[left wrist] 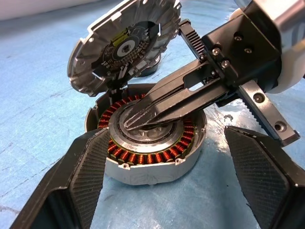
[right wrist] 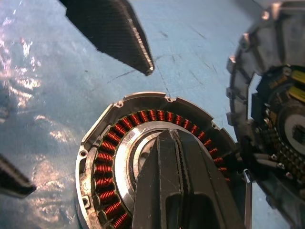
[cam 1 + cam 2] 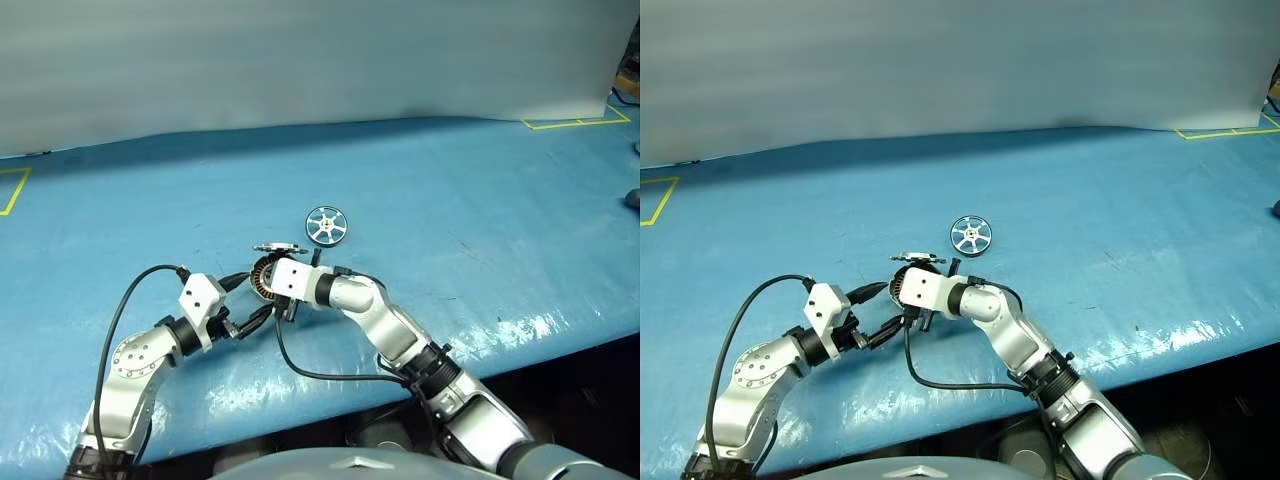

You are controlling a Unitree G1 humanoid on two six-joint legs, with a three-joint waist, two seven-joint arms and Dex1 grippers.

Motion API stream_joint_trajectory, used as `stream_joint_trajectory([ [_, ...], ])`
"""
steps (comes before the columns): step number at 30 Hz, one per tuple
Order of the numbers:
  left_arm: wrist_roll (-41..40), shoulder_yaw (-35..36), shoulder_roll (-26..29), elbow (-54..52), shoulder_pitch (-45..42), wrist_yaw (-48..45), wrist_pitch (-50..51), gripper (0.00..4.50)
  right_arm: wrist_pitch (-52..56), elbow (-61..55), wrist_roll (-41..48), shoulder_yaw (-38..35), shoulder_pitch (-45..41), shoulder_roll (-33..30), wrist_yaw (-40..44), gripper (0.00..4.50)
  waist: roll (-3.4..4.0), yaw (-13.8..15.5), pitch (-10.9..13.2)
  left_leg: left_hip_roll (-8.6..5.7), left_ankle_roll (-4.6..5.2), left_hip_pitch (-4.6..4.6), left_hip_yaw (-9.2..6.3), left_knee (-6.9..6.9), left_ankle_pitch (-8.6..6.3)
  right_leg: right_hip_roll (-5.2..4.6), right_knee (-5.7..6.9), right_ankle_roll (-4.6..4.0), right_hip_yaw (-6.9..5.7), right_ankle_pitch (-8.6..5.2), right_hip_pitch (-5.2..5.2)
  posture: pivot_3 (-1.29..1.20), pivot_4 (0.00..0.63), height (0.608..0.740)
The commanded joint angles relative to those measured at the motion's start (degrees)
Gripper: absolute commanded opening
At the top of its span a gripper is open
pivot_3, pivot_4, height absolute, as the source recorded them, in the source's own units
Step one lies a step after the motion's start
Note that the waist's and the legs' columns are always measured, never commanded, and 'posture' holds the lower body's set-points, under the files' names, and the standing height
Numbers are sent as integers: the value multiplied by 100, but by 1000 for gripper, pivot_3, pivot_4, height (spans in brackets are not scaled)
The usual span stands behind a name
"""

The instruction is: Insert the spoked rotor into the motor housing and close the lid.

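Rotor (image 3: pixel 326 225) lies flat on blue desk (image 3: pixel 480 200), just beyond housing (image 1: pixel 152 143) and apart from it. Housing sits w/ lid (image 1: pixel 125 44) tipped up at hinge, copper windings exposed. My R tool (image 1: pixel 136 119) is pressed together, tips resting in housing centre. My L tool (image 1: pixel 162 171) is spread wide, fingers either side of housing, not touching.

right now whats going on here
The right gripper, shut, has its tips down in the middle of the open housing. The left gripper sits open on either side of the housing. The lid stands raised. The rotor lies apart on the blue table, not inserted yet.
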Motion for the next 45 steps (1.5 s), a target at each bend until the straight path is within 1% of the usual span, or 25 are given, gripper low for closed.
stream_joint_trajectory([
  [1,-34,42,-9,-136,-37,17,-86,4129,492,14,733,-500,215,124,263,21,1,0,1,0,0,-2,0,0,0,0,0,-12,1,7,-2,0,150,740],
  [3,-119,48,-6,-183,-40,-31,-40,4129,664,-494,1270,-764,283,181,521,21,3,11,5,-2,1,-15,0,-3,-1,-2,-3,-14,1,9,-11,0,150,740],
  [5,-242,88,-17,-248,-39,-47,34,4129,943,-1058,1657,-909,358,98,750,21,5,26,7,-6,2,-47,-2,-3,-1,-5,-3,-15,0,10,-15,0,150,740],
  [8,-348,124,22,-324,-43,-77,91,4129,1429,-1968,1794,-748,514,-446,1127,21,16,32,19,-9,1,-91,-8,-3,0,-5,-9,-16,-4,10,-46,0,150,740],
  [11,-339,85,85,-388,-56,-117,78,4129,1711,-2694,1810,-707,743,-1062,1287,21,16,55,20,-10,1,-94,-8,-9,-4,-8,-15,-17,-14,1,-45,0,150,740],
  [13,-357,88,75,-429,-85,-84,94,4129,1945,-2988,1950,-892,883,-1382,1325,21,12,69,23,-11,7,-94,-8,-10,-11,-9,-18,-13,-18,-6,-43,0,150,740],
  [17,-366,39,9,-540,-107,-53,66,4129,2104,-3096,1870,-1540,1045,-1921,973,21,-2,74,49,-14,9,-94,-9,-9,-13,-10,-19,-11,-19,-10,-40,0,150,740],
  [19,-357,14,-46,-551,-125,-17,44,4129,1906,-2836,1482,-1793,953,-2176,547,21,-8,75,61,-19,10,-93,-8,-7,-13,-12,-18,-7,-18,-8,-39,0,150,740],
  [21,-339,-14,-94,-515,-154,0,29,4129,1899,-2466,1019,-1926,652,-2271,-57,21,-17,63,67,-21,10,-92,-8,-5,-13,-13,-17,-5,-18,-8,-37,0,150,740],
  [22,-325,-31,-106,-485,-170,-14,17,4129,1901,-2355,975,-1970,494,-2280,-152,396,-18,60,69,-23,8,-91,-5,-5,-12,-11,-17,-5,-17,-8,-39,0,150,740],
  [23,-312,-51,-101,-439,-199,-51,10,4129,2060,-2190,933,-1971,253,-2233,-240,591,-18,53,69,-26,6,-91,-3,-5,-11,-8,-16,-5,-15,-7,-41,0,150,740],
  [24,-304,-64,-95,-407,-220,-77,6,4129,2157,-2080,917,-1964,95,-2195,-273,931,-19,44,70,-32,4,-91,-1,-5,-9,0,-15,-5,-12,-7,-42,0,150,740],
  [27,-305,-21,-99,-287,-335,-79,-29,4129,2029,-1763,793,-1730,-279,-2158,-204,1945,-19,60,70,-21,-7,-91,-8,-8,-3,21,-12,-14,-13,-9,-44,0,150,740],
  [31,-307,-25,-108,-236,-420,-100,-57,4129,1943,-1124,822,-1436,-812,-1905,58,3281,-18,68,71,-18,-7,-92,-12,-15,-3,23,-12,-14,-22,-7,-42,0,150,740],
  [34,-287,-44,-130,-223,-442,-91,-74,4129,1712,-727,639,-1160,-1060,-1926,225,4290,-17,69,72,-20,-5,-93,-7,-15,-5,18,-17,-12,-18,-6,-42,0,150,740],
  [35,-284,-66,-151,-246,-431,-90,-87,4129,1557,-461,590,-1080,-1240,-1858,241,4458,-17,67,72,-22,-3,-93,-6,-15,-6,14,-19,-11,-18,-7,-41,0,150,740],
  [39,-259,-101,-185,-294,-391,-74,-111,4129,804,260,404,-838,-1713,-1716,326,4458,-16,58,75,-24,-5,-93,2,-10,-4,9,-20,-11,-12,-6,-40,0,150,740],
  [45,-252,-49,-153,-362,-332,-42,-129,4129,412,1108,314,-694,-2175,-1437,608,4458,-15,59,76,-21,-23,-93,-1,-13,6,15,-16,6,-16,4,-42,0,150,740],
])
